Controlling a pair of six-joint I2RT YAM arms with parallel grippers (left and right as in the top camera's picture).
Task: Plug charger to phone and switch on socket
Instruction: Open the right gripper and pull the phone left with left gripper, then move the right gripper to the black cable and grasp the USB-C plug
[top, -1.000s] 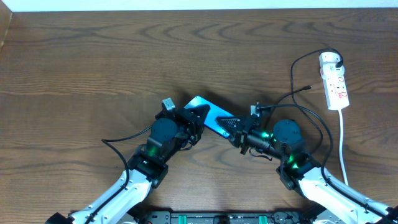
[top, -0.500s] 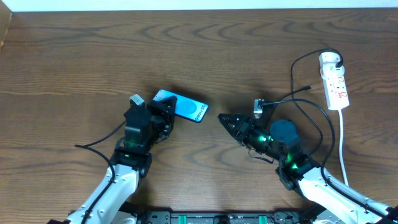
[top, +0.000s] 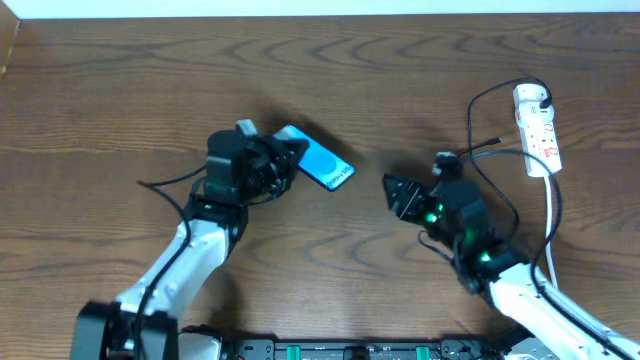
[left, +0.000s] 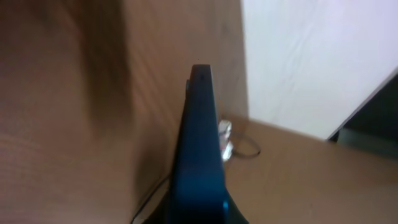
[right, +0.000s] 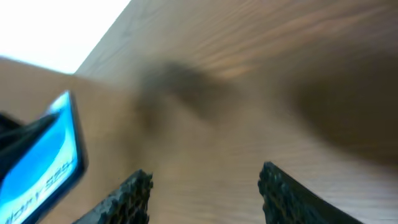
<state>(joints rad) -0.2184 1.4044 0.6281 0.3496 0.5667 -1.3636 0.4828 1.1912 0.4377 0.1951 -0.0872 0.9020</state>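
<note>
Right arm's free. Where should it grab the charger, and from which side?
Probably the connector end of the charger, lying free on the table left of the socket. Come from above, jaws across the thin cable just behind the tip, so the tip sticks out for the phone held in the left gripper.

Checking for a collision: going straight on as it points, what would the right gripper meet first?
Probably the bare table top, not the phone held in the left gripper: from overhead the right gripper seems to aim at its near end, but its wrist view shows it off-centre, so it should miss.
</note>
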